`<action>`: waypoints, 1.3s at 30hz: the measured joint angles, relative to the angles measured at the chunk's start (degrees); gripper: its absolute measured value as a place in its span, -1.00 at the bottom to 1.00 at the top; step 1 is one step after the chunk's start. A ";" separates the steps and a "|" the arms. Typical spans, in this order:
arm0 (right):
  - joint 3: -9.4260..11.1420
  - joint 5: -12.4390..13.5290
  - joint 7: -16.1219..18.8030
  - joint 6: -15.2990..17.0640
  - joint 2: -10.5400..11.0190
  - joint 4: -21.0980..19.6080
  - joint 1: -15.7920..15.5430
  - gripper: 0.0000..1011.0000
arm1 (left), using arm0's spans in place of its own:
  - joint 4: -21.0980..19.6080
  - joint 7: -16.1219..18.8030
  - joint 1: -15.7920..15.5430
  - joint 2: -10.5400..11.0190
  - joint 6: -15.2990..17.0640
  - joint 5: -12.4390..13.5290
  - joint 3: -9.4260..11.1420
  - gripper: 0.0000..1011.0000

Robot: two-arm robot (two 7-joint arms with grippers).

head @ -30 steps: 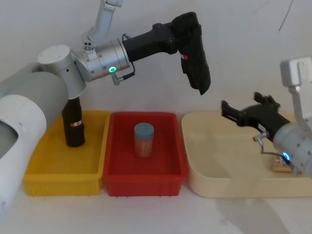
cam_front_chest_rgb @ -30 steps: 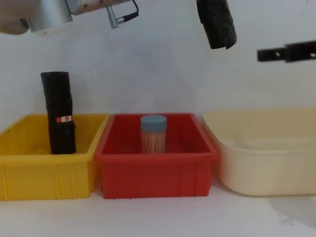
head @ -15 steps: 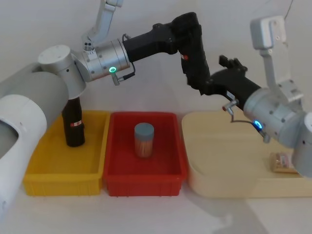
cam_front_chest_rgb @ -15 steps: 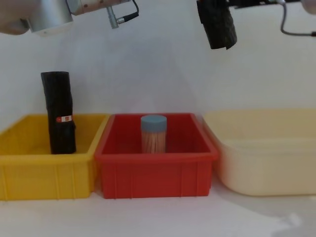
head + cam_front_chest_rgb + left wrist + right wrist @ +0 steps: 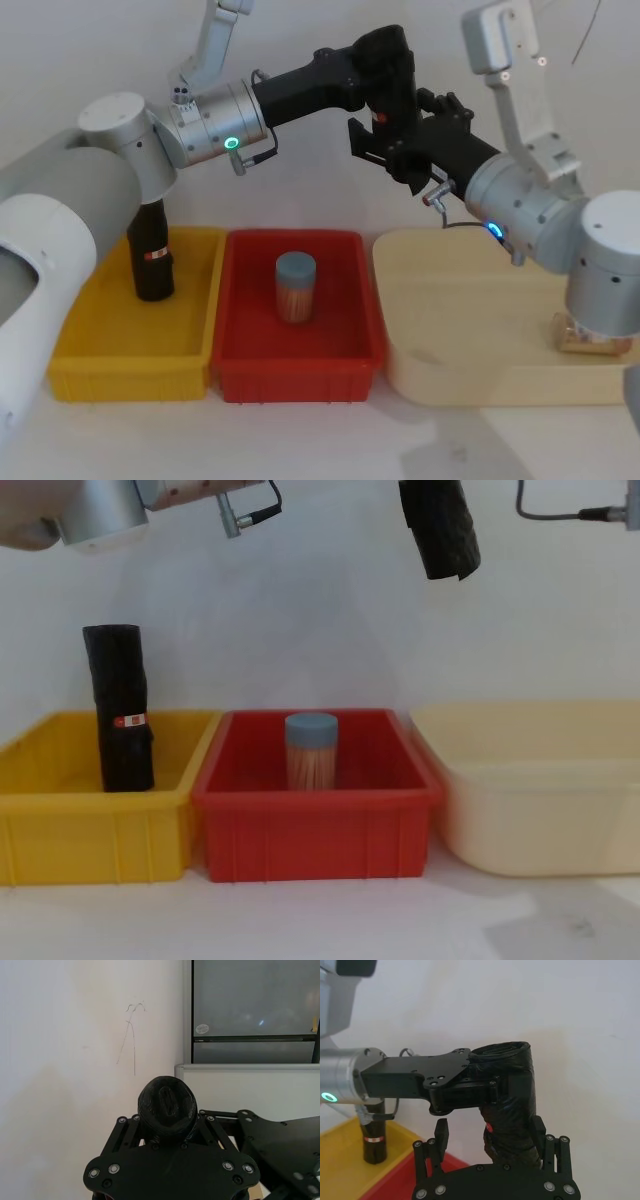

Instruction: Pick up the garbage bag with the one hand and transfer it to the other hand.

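While the left gripper [image 5: 376,64], on the arm with the green-lit ring, hangs high over the desk [image 5: 330,445], its jaws are pinched on the upper part of the garbage bag [image 5: 396,98]. The bag is a black roll of plastic. Its top end pokes just past those jaws and the rest hangs below them, slightly tilted. A small red label mark [image 5: 378,117] sits on the roll just under the left jaws.

The right gripper [image 5: 398,140], on the arm with the blue-lit ring, reaches in from the opposite side, directly beneath the left jaws. Its jaws are spread, with the lower part of the bag between them. In the right wrist view, one finger [image 5: 440,1132] stands apart from the roll with a clear gap. The other finger sits close against the roll; whether it touches cannot be told.

Far below both pairs of jaws, three trays stand side by side on the desk. A red tray [image 5: 300,378] lies almost straight under the held bag, with a jar [image 5: 295,287] with a grey-blue lid upright inside. A yellow tray [image 5: 100,372] sits below the left arm's side, holding a second black roll [image 5: 152,255] standing on end. A cream tray [image 5: 450,385] sits below the right arm's side.
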 joint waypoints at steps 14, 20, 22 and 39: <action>-2.52 -4.74 -3.65 -1.20 -2.62 7.15 4.07 0.98 | 0.01 0.00 0.00 0.00 0.01 0.01 0.00 -0.28; -2.72 -6.08 -5.43 -1.79 -3.86 10.31 5.52 0.98 | 0.01 0.00 0.00 0.00 0.01 0.01 0.00 -0.28; -2.72 -6.61 -6.18 -2.13 -4.37 11.60 6.14 0.98 | 0.01 0.01 0.00 0.01 0.01 0.01 0.00 -0.28; -2.63 -8.34 -8.58 -3.19 -6.18 16.20 8.21 0.41 | 0.00 0.04 0.01 0.00 0.01 0.01 0.00 -0.28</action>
